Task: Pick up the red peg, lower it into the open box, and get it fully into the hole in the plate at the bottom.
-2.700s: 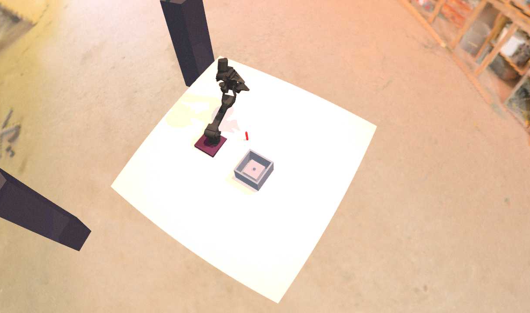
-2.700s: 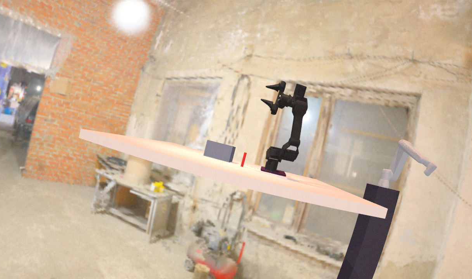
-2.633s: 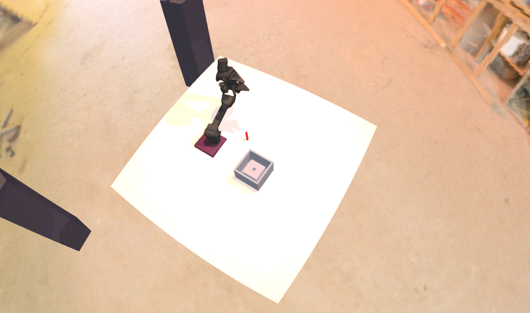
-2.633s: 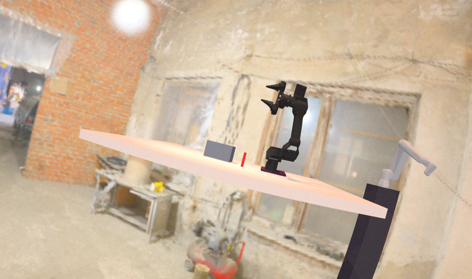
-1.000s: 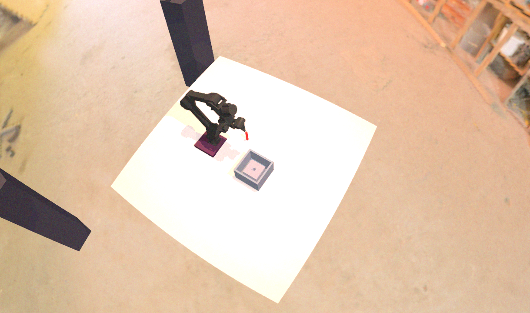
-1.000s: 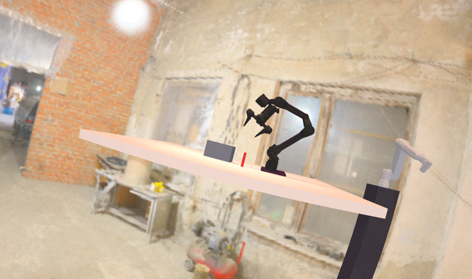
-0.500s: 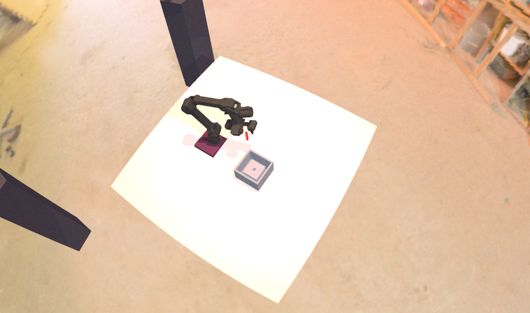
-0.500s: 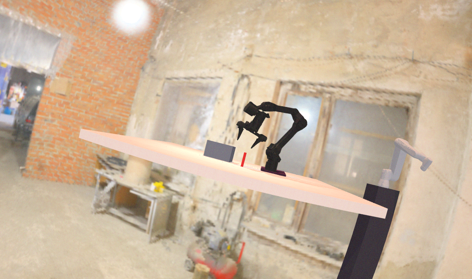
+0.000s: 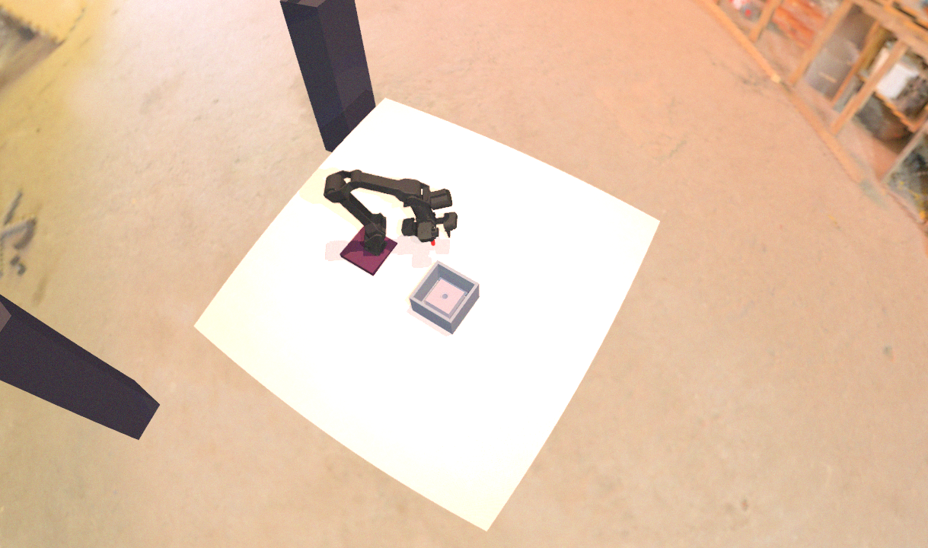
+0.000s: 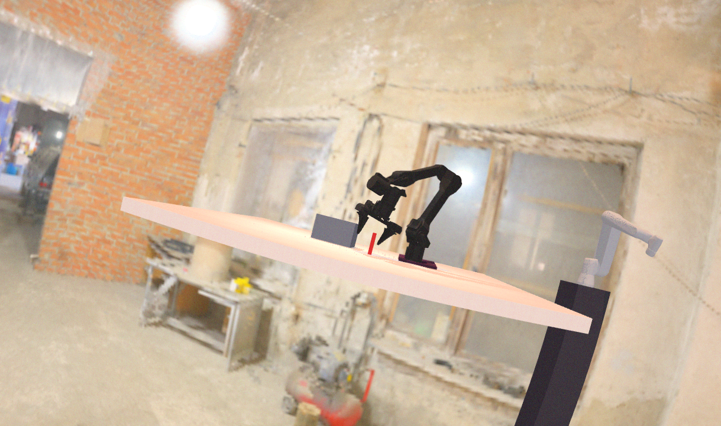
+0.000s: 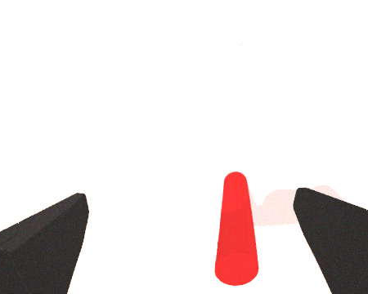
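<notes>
The red peg stands upright on the table. The arm hides part of it in the top view. My gripper is wide open and empty, pointing down just above the peg's top. In the wrist view the peg shows between the two fingers, closer to the right one, touching neither. The grey open box stands on the table near the peg. The plate with its hole shows at the bottom of the box, and no peg is in the hole.
The table has a pale top. The arm's base sits on a dark purple plate, on the other side of the peg from the box in the exterior view. Dark pillars stand beyond the table's edges.
</notes>
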Tool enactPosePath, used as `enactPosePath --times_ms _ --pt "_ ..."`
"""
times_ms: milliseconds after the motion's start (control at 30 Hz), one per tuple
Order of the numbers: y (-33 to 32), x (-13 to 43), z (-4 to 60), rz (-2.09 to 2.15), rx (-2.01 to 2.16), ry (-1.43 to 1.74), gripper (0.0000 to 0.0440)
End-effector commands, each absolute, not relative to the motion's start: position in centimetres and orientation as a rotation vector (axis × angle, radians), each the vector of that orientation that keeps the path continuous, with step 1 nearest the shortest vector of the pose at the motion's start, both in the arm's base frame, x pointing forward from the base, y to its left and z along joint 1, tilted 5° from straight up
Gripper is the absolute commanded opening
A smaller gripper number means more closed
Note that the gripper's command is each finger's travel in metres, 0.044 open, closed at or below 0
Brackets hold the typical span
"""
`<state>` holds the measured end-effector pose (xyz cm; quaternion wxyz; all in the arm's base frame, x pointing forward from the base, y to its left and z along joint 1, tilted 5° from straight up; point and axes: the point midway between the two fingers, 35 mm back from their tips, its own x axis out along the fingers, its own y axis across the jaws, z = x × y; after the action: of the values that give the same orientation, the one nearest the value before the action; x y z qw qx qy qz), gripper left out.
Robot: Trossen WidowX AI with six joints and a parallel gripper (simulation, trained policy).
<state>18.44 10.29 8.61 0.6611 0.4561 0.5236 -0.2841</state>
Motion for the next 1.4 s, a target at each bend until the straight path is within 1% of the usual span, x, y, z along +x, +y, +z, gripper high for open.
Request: enactPosePath --times_ms 0,67,100,600,833,1367 --pt "10.6 18.4 6.9 -0.632 1.001 1.188 0.0438" --pt "10.7 18.4 6.3 -0.632 1.0 1.188 0.0424" --pt "10.8 18.4 6.0 -0.634 1.001 1.189 0.0406" --pt "10.8 17.9 5.0 -0.651 1.002 1.29 0.0019" --pt "9.9 19.5 7.0 -0.61 0.96 1.209 0.0" --pt "6.5 23.1 13.6 -0.582 0.849 1.05 0.0"
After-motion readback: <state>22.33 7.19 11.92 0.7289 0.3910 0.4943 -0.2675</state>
